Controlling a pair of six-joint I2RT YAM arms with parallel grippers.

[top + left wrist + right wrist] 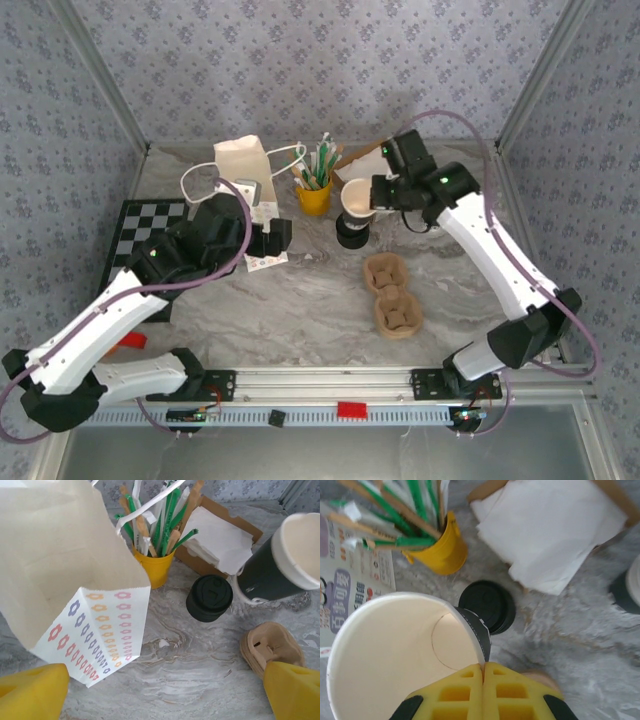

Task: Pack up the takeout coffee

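**Top external view.** The right gripper (373,194) is clamped on the rim of the coffee cup (356,197). The cup's open mouth faces up, and the cup is at 12 o'clock from the black lid (351,236). The cup carrier (392,293) lies on the table at 5 o'clock from the lid. The left gripper (278,236) is at 9 o'clock from the lid and at 6 o'clock from the paper bag (243,160). A yellow pot (314,196) of stirrers stands at 9 o'clock from the cup.

**Left wrist view.** The jaws are spread wide with nothing between them. The yellow fingertips (32,692) sit at the lower corners. The paper bag (55,545) is at 10 o'clock, the tilted coffee cup (280,560) at 2 o'clock and the cup carrier (270,642) at 4 o'clock.

**Right wrist view.** The yellow pads (460,695) are pressed together on the coffee cup (395,655) wall. The lid (487,605) lies at 12 o'clock from the pads and the napkins (550,525) at 1 o'clock.
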